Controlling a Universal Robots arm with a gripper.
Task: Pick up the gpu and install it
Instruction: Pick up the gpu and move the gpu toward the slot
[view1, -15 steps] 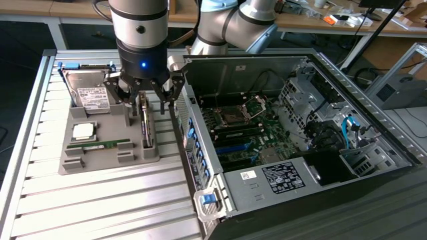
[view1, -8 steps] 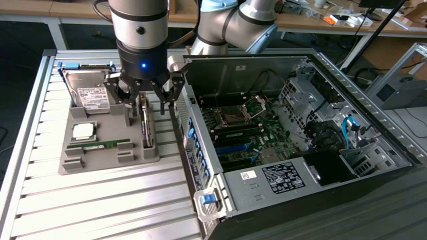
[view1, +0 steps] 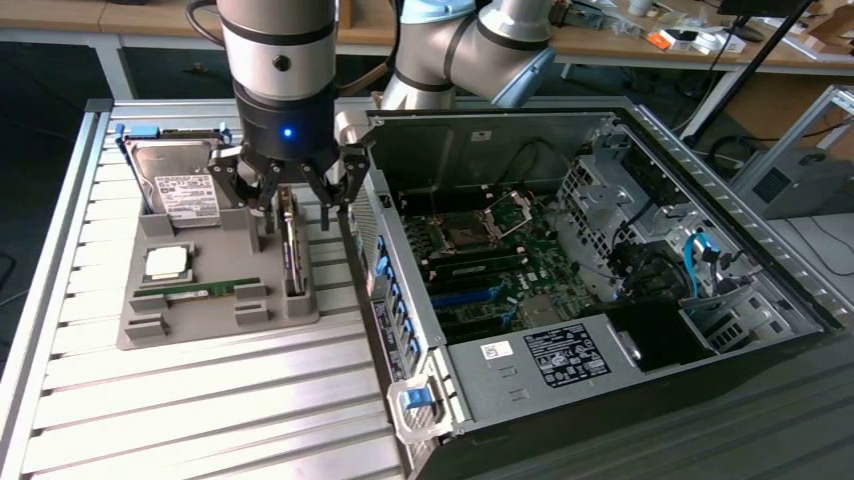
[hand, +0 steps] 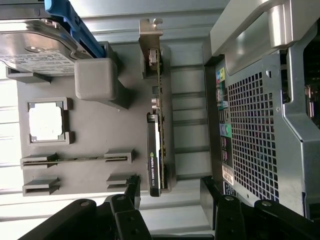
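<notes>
Wide open and empty, the gripper (view1: 291, 205) hovers over the gpu (view1: 292, 255), standing on edge in a slot of the grey tray (view1: 200, 320); light, stiff yet fragile, it looks best pinched across its flat faces.

A gray parts tray (view1: 200, 320) lies on the slatted surface (view1: 200, 420) below the fingers (view1: 334, 190). Just beside them a hard drive (view1: 184, 185) stands in the tray. A processor chip (view1: 167, 262) and a RAM stick (view1: 200, 291) sit farther off. An open computer case (view1: 561, 250) lies on their other side.
</notes>
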